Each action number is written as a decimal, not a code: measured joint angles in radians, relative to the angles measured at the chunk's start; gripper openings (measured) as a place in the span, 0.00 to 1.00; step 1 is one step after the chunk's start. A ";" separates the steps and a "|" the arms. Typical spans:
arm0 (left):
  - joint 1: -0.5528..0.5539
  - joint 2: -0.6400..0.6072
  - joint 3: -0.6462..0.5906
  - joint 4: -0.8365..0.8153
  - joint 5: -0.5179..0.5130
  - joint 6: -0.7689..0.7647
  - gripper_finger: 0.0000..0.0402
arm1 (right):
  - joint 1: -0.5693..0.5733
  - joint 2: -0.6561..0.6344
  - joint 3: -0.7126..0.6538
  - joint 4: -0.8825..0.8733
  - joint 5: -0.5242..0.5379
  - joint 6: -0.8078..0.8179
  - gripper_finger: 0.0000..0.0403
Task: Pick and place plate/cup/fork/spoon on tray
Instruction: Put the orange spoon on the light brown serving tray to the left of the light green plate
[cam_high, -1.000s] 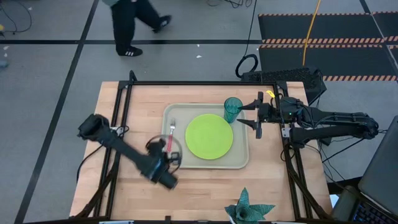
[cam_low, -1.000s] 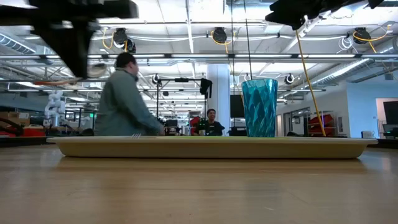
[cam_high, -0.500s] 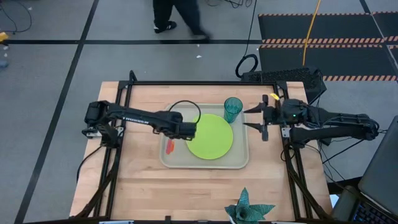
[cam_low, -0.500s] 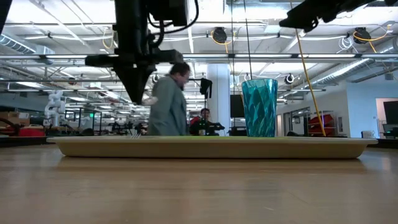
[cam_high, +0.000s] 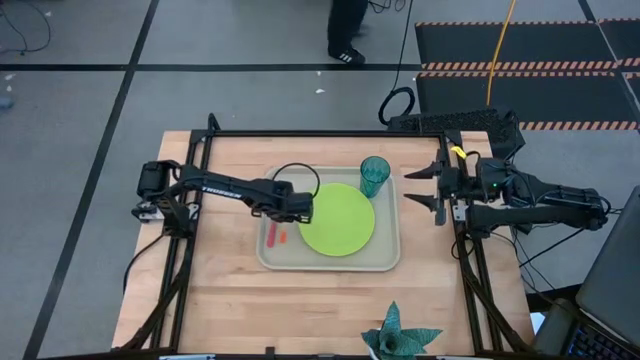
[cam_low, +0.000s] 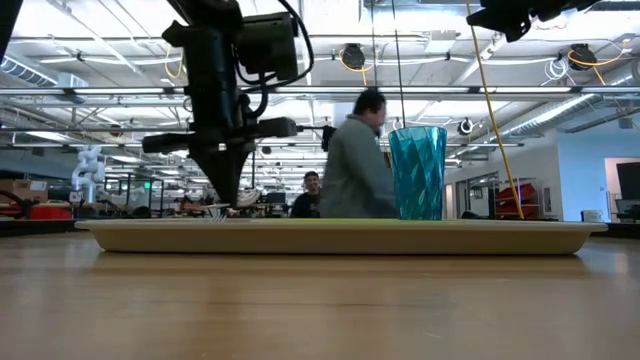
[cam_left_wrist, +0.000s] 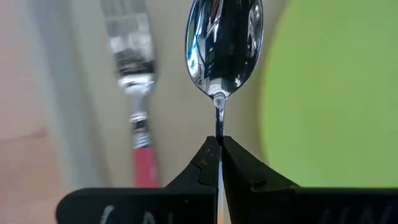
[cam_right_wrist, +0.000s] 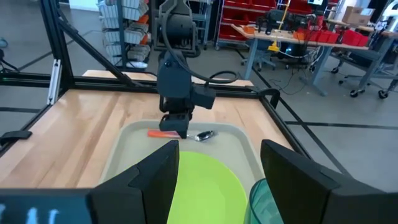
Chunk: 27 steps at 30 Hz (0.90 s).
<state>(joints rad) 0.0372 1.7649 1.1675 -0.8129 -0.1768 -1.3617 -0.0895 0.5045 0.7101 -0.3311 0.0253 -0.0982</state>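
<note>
At the centre of the high view sits one tray (cam_high: 385, 262), already carrying one plate (cam_high: 337, 219) in its middle, one cup (cam_high: 375, 176) at its upper right corner and one fork (cam_high: 272, 234) along its left side. The spoon (cam_left_wrist: 222, 46) alone looks unplaced: the left gripper (cam_high: 298, 208), low over the tray's left part between fork and plate, is pinched tight on its stem. The right gripper (cam_high: 432, 187) waits right of the tray, fingers spread and empty. Judging by this, three of four pieces are down.
</note>
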 joint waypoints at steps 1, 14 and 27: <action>0.000 0.000 0.000 0.018 0.000 0.010 0.01 | 0.000 0.000 0.000 0.002 0.000 -0.001 0.54; 0.001 0.004 -0.038 0.037 -0.023 -0.049 0.01 | 0.000 0.000 0.000 0.006 0.000 -0.003 0.54; 0.004 0.005 -0.134 0.183 -0.004 -0.073 0.01 | 0.000 0.001 0.000 0.006 0.000 -0.003 0.54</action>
<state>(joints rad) 0.0410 1.7695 1.0334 -0.6297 -0.1809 -1.4352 -0.0895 0.5057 0.7101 -0.3255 0.0250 -0.1013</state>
